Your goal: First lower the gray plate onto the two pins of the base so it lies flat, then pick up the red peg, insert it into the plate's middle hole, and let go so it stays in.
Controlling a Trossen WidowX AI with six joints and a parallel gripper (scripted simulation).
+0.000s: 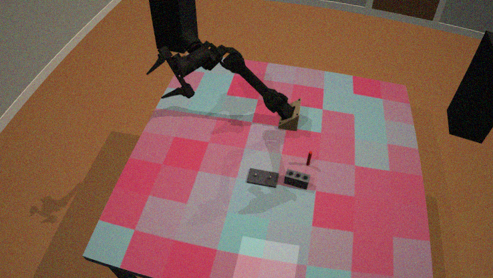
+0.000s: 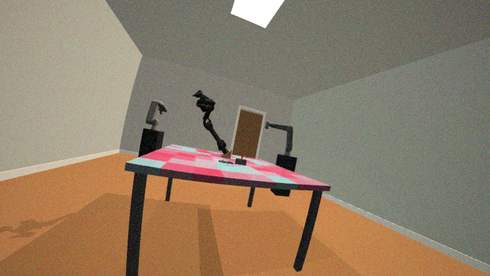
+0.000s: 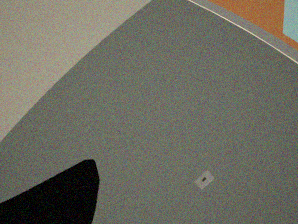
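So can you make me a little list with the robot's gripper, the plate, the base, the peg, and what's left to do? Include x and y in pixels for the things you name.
gripper (image 1: 154, 85) (image 2: 194, 98) (image 3: 150, 165): open, holding nothing, up in the air
plate (image 1: 296, 178) (image 2: 240, 161): gray, three holes, beside the base
base (image 1: 262, 180) (image 2: 226, 161): two pins, both bare
peg (image 1: 309, 158) (image 2: 242, 156): red, upright, not in the plate
left to do: plate onto pins, then peg into middle hole

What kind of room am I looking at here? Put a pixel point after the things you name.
Probably a robot test room: a black jointed arm (image 1: 253, 79) (image 2: 213, 133) stands on a pink-and-blue patchwork table (image 1: 386, 207) (image 2: 206, 171), and two gray arms on black pedestals stand behind it.
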